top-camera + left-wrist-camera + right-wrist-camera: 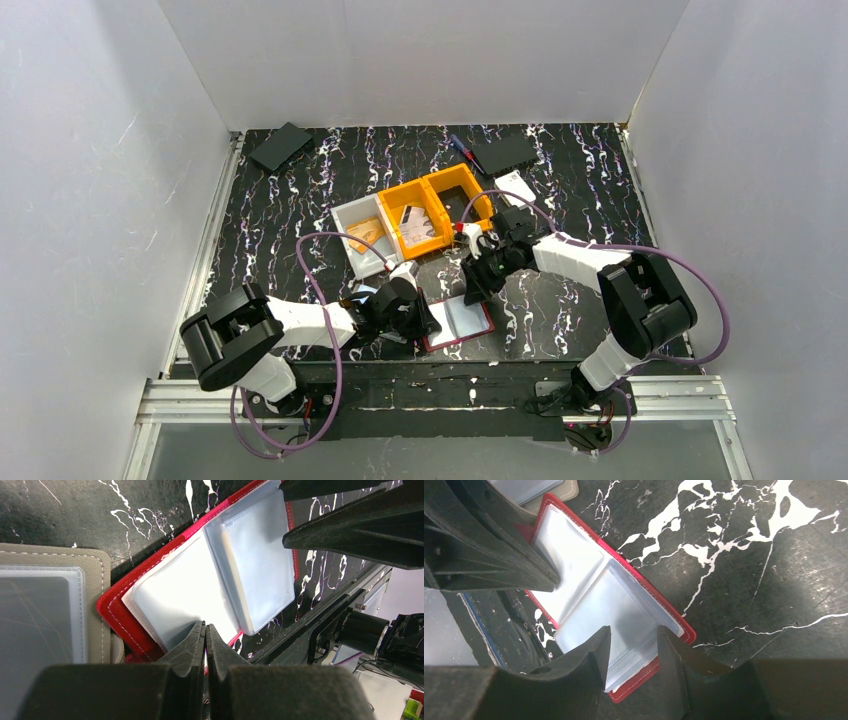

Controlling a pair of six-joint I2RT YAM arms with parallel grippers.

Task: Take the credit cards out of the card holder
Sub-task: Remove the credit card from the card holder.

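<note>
The card holder (458, 322) lay open near the front edge of the surface (570, 310), clear sleeves (260, 555) facing up. The left arm's fingers (192, 647) were clenched together at its near edge, and the right arm's fingers (595, 655) were spread, straddling the outer edge of the sleeve stack. It looked light and floppy, with thin, glossy, probably slippery sleeves, so pinning the stiffer red cover and pinching a card's exposed edge seemed wisest. I could not tell whether any credit cards remained inside.
</note>
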